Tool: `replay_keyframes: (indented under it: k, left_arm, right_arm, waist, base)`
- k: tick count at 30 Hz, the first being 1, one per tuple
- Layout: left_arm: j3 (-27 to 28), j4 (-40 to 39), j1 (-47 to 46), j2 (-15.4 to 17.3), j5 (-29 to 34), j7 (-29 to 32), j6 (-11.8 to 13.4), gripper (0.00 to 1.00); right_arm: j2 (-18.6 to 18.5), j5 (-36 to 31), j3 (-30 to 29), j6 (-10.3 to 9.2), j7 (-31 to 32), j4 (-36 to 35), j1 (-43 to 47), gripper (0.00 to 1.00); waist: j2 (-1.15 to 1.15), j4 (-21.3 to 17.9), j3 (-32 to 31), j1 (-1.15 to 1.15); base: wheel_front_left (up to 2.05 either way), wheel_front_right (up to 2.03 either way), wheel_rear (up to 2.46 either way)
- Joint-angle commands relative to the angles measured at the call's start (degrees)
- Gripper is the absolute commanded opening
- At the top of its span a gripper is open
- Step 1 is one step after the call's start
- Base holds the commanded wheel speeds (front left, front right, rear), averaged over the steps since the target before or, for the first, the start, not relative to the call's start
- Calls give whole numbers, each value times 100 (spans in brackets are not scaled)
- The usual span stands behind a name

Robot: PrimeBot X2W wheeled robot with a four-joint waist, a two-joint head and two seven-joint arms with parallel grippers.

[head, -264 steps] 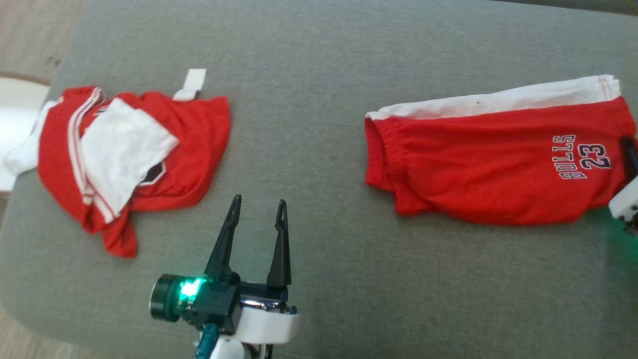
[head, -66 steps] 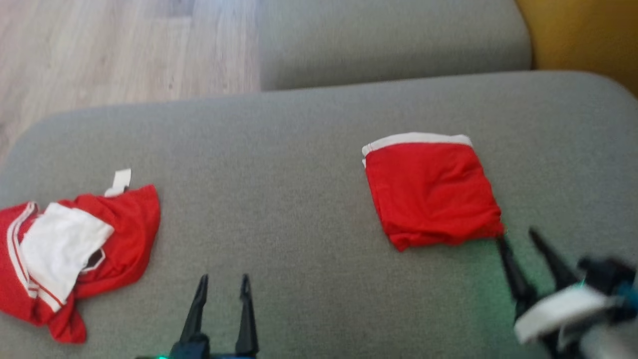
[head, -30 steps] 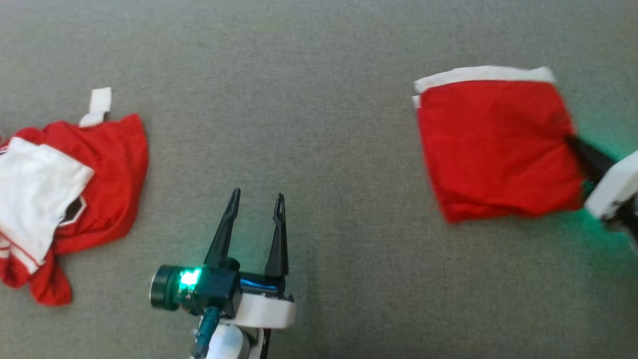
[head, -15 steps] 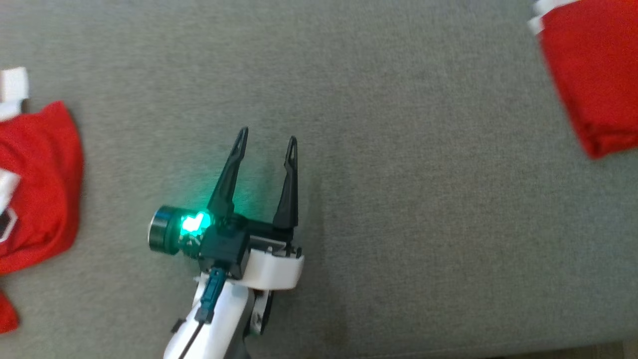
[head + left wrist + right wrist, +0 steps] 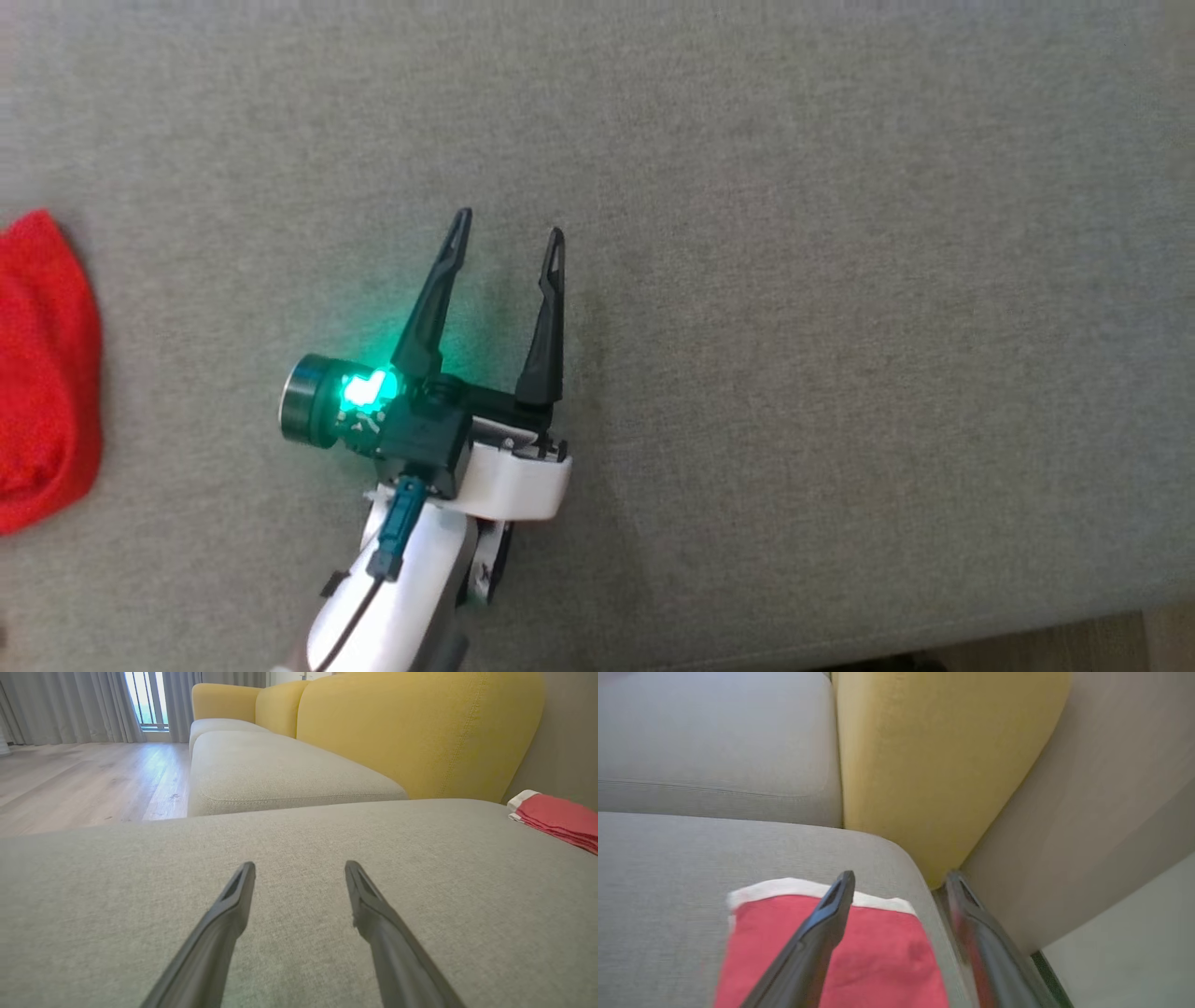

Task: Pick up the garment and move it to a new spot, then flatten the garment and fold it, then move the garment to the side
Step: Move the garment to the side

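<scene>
The garment is a folded red piece with a white band along its far edge, lying flat at the right corner of the grey cushion. My right gripper hovers over it, open with nothing between the fingers. One finger is above the red cloth and the other is past the cushion's edge. In the left wrist view the garment lies far off to the right. My left gripper stands open over bare cushion in the middle, its fingers spread wide and holding nothing.
Another red cloth lies at the cushion's left edge. A yellow backrest and a grey wall stand just beyond the garment's corner. A second grey seat cushion and wooden floor lie farther off.
The head camera has shifted, and the folded garment has slid out of its right side. My right gripper, shut on the garment's edge a second ago, has opened and let it go. The left gripper stays open.
</scene>
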Motion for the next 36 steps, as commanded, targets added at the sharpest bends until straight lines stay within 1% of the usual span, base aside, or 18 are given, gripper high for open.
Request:
replay_keyframes:
  k: [1,4,7,8,15,16,17,18,19,20,23,29,33,36]
  left_arm:
    - [83,-119,47,-9,-32,-23,0,100]
    - [59,-84,193,-9,-119,-23,36,100]
    - [75,-50,419,-9,-212,-23,81,100]
    - [122,-40,599,-9,-289,-23,116,100]
    - [400,30,1295,-9,-474,-23,202,100]
    - [400,30,1295,-9,-474,-23,202,100]
    - [461,42,1403,-9,-500,-23,210,100]
    - [613,44,1631,-9,-548,-23,240,100]
    - [613,44,1631,-9,-548,-23,240,100]
    - [692,38,1742,-9,-574,-23,248,100]
    - [891,13,2062,-10,-607,-23,260,100]
    - [1213,-120,2523,-10,-612,-23,252,100]
    - [1296,-412,2770,-10,-531,-23,163,100]
    - [1352,-644,3003,-10,-448,-23,81,100]
  right_arm:
    - [-9,-190,41,39,-180,22,178,100]
    - [504,-467,174,39,-315,82,289,100]
    - [998,-565,319,39,-420,44,562,100]
    - [1314,-564,423,39,-470,-19,770,100]
    - [2268,-474,658,39,-628,-377,1653,100]
    - [2268,-474,658,39,-628,-377,1653,100]
    - [2407,-490,701,39,-639,-483,1821,100]
    - [2665,-533,742,39,-650,-737,2168,100]
    - [2665,-533,742,39,-650,-737,2168,100]
    - [2771,-593,714,39,-651,-896,2344,100]
    - [3082,-952,460,39,-653,-1330,2903,100]
    - [3748,-1947,-617,39,-654,-2372,3995,100]
    - [4156,-2708,-1302,39,-655,-3050,4753,100]
    - [4371,-3056,-1502,39,-655,-3412,5240,100]
  waist:
    - [0,56,-263,0]
    - [0,137,-668,0]
    - [0,232,-1122,0]
    - [0,298,-1416,0]
    - [0,569,-2396,0]
    - [0,569,-2396,0]
    - [0,603,-2547,0]
    - [0,641,-2806,0]
    - [0,641,-2806,0]
    - [0,660,-2928,0]
    - [0,683,-3236,0]
    - [0,643,-3569,0]
    - [0,638,-3730,0]
    - [0,610,-3812,0]
  base:
    - [0,0,0]
    - [0,0,0]
    - [0,0,0]
    - [0,0,0]
    - [0,0,0]
    - [0,0,0]
    - [0,0,0]
    - [0,0,0]
    - [0,0,0]
    - [0,0,0]
    - [0,0,0]
    - [0,0,0]
    - [0,0,0]
    - [0,0,0]
